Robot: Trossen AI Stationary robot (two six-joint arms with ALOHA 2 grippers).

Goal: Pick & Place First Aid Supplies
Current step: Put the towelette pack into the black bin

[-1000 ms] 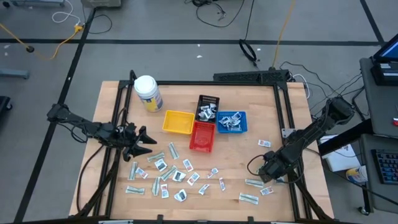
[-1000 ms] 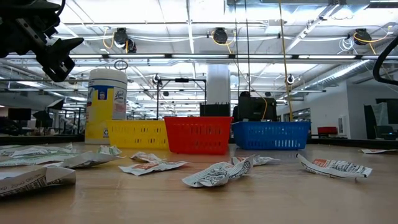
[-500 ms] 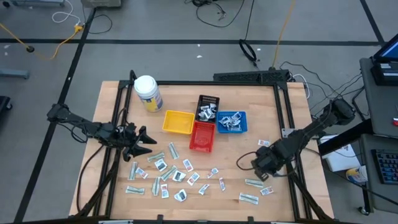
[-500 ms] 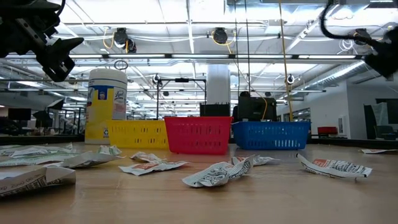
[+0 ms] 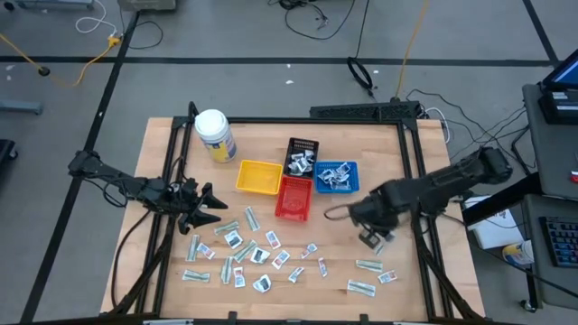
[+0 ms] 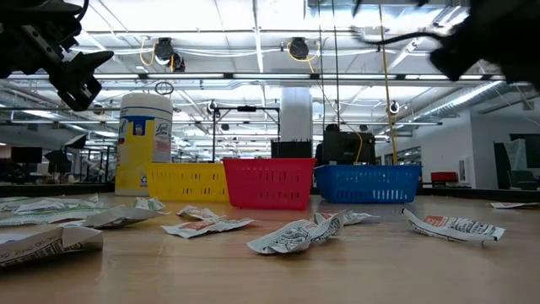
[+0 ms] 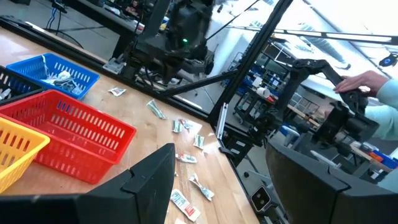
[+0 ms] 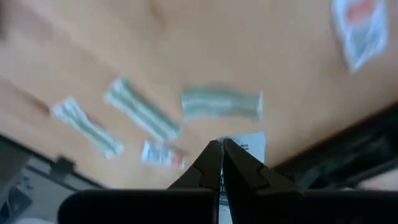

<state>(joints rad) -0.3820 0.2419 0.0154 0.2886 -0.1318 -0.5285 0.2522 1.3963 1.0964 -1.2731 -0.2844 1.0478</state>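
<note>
high view: right gripper (image 5: 369,236) jaws pinched shut on a white packet (image 8: 247,144), left gripper (image 5: 215,207) wide open, empty; other packets (image 5: 244,253) scattered on table (image 5: 397,162), likely light, floppy, slippery, so pinch an edge.

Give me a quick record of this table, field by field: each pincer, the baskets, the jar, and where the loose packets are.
left pincer: open, empty, near the table's left edge
right pincer: shut, pinching a small white packet
red basket: looks empty
yellow basket: looks empty
blue basket: holds packets
black basket: holds packets
jar: upright, far left corner
loose packets: scattered along the near side of the table
</note>
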